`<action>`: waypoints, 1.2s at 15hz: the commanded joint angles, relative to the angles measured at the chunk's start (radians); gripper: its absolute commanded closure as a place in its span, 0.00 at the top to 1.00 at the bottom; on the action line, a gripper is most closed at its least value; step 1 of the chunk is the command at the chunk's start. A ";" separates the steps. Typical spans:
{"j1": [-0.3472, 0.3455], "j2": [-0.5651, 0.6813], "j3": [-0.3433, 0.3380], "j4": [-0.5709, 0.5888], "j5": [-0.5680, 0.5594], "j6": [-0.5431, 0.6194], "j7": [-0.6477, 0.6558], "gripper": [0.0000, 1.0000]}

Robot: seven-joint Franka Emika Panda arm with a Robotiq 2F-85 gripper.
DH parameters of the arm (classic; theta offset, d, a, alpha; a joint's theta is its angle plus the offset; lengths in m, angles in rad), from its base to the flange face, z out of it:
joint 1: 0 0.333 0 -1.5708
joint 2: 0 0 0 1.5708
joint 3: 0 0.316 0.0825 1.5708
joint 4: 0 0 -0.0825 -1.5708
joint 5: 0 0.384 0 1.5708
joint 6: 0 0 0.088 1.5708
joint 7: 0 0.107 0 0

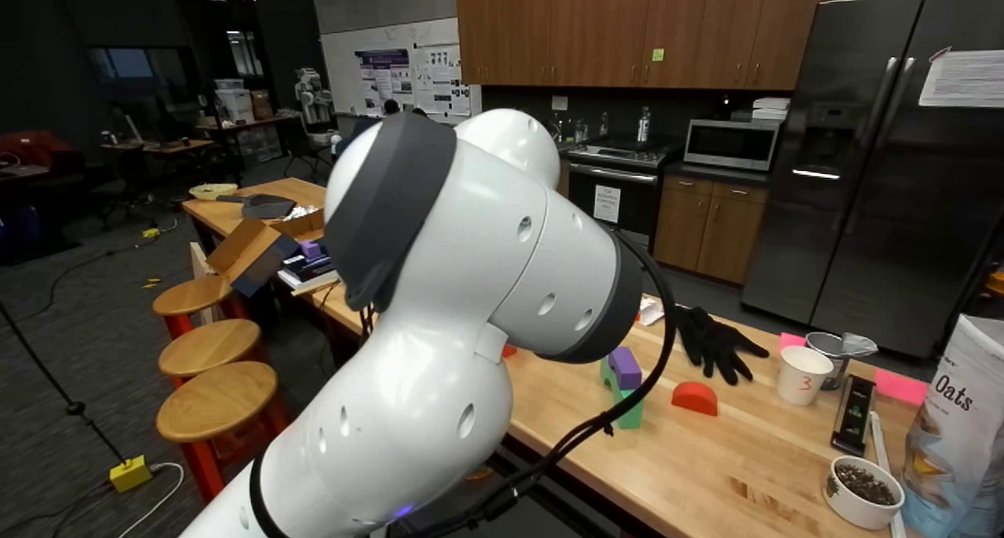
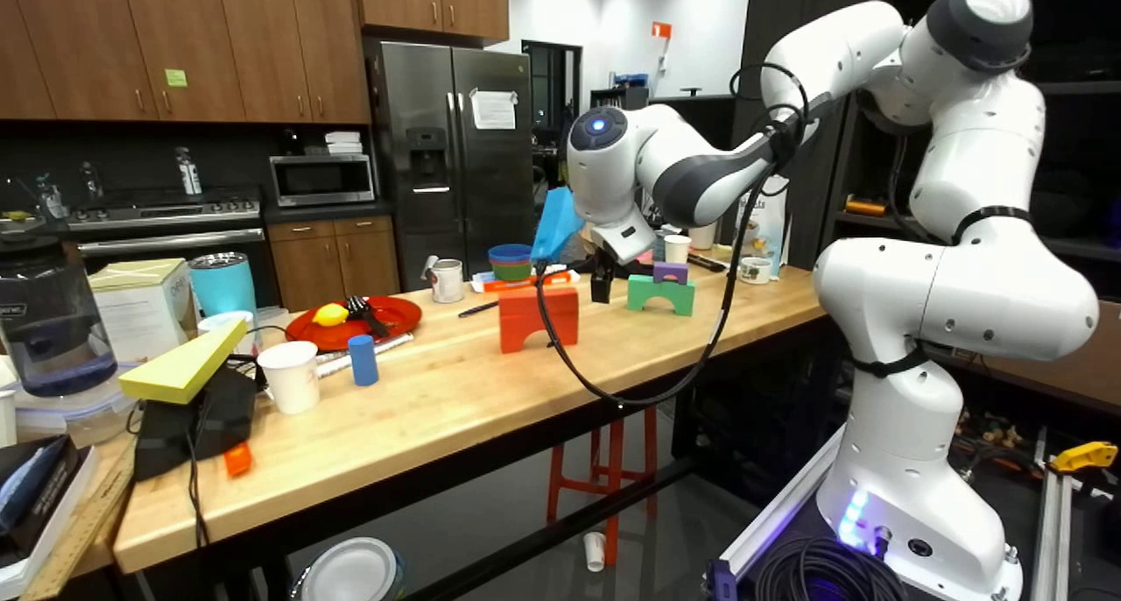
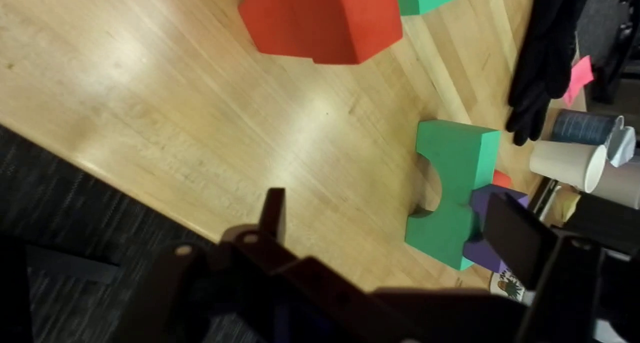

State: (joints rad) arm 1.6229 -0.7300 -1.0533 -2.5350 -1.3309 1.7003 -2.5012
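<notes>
Claw (image 3: 395, 228) spread wide over tbl (image 2: 455, 408). Nr it: grn arch blk (image 3: 456, 183) w/ purple blk (image 2: 670, 272) on top, & red arch blk (image 2: 539, 307). A bit past: red half-round blk (image 1: 695, 398), dark glove (image 1: 712, 343). Then white cup (image 1: 802, 376) w/ red "3" & big bag (image 1: 951, 424) that says "Oats".

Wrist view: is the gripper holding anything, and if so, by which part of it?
Nothing is held: the gripper stands open, jaws wide apart. The green arch block, with the purple block on top, rests on the tabletop.
</notes>
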 commanded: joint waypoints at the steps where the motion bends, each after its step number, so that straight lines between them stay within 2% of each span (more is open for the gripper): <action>1: -0.219 0.005 0.102 -0.078 -0.008 0.200 -0.014 1.00; 7: -0.590 0.009 0.248 -0.179 0.012 0.556 -0.144 1.00; 8: -0.480 -0.070 0.152 -0.192 -0.086 0.507 -0.098 1.00; 9: -0.509 -0.064 0.156 -0.200 -0.110 0.548 -0.105 1.00; 13: -0.505 -0.074 0.099 -0.217 -0.297 0.703 -0.100 1.00; 14: -0.607 0.020 0.166 -0.220 -0.282 0.848 -0.100 1.00; 18: -0.736 0.102 0.210 -0.217 -0.282 1.138 -0.104 1.00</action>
State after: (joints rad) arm 1.0002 -0.7178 -0.8988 -2.7566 -1.6072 2.6505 -2.6055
